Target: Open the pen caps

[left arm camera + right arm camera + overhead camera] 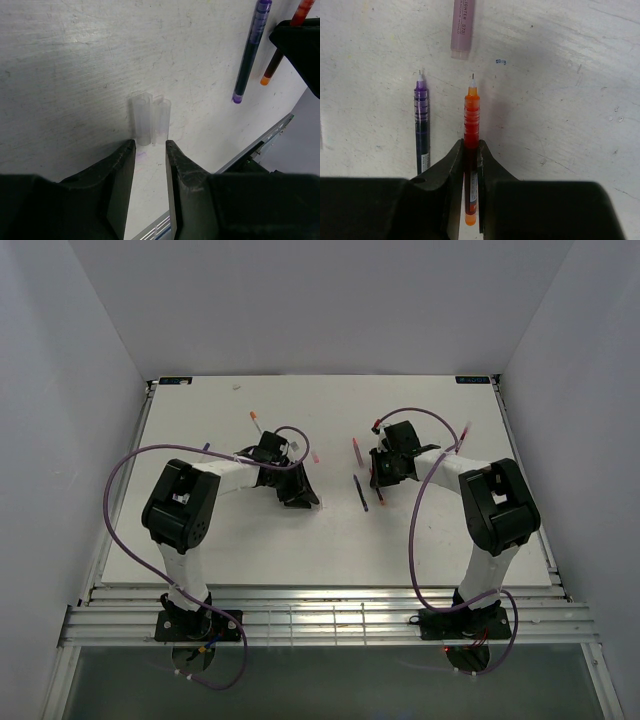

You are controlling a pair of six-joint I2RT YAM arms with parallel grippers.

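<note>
My right gripper (471, 145) is shut on an orange pen (471, 112), whose bare tip points away from me. It holds the pen low over the table (560, 100), right of centre in the top view (385, 470). An uncapped purple pen (421, 120) lies just left of it. A pale pink highlighter (461, 30) lies beyond the tips. My left gripper (150, 145) is open and empty, its fingertips just short of two clear caps (150, 117) lying side by side. The purple pen (250, 55) also shows at the upper right of the left wrist view.
In the top view, an orange-tipped pen (254, 420) lies at the back left and a pink piece (356, 452) lies left of the right gripper. The purple pen (360, 493) lies between the arms. Grey walls enclose the table; a slatted rail (320, 620) runs along the near edge.
</note>
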